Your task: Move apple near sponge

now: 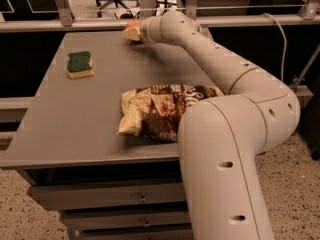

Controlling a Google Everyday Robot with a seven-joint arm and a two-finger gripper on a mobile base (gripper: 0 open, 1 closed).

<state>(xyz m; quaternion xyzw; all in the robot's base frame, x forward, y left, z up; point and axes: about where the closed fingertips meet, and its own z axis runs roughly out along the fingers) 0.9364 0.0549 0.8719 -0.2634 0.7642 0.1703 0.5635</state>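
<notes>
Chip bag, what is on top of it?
Nothing lies on the visible part of the chip bag. The robot's arm crosses in front of its right-hand end, so that end is hidden. The gripper is at the far edge of the table, by the apple.
</notes>
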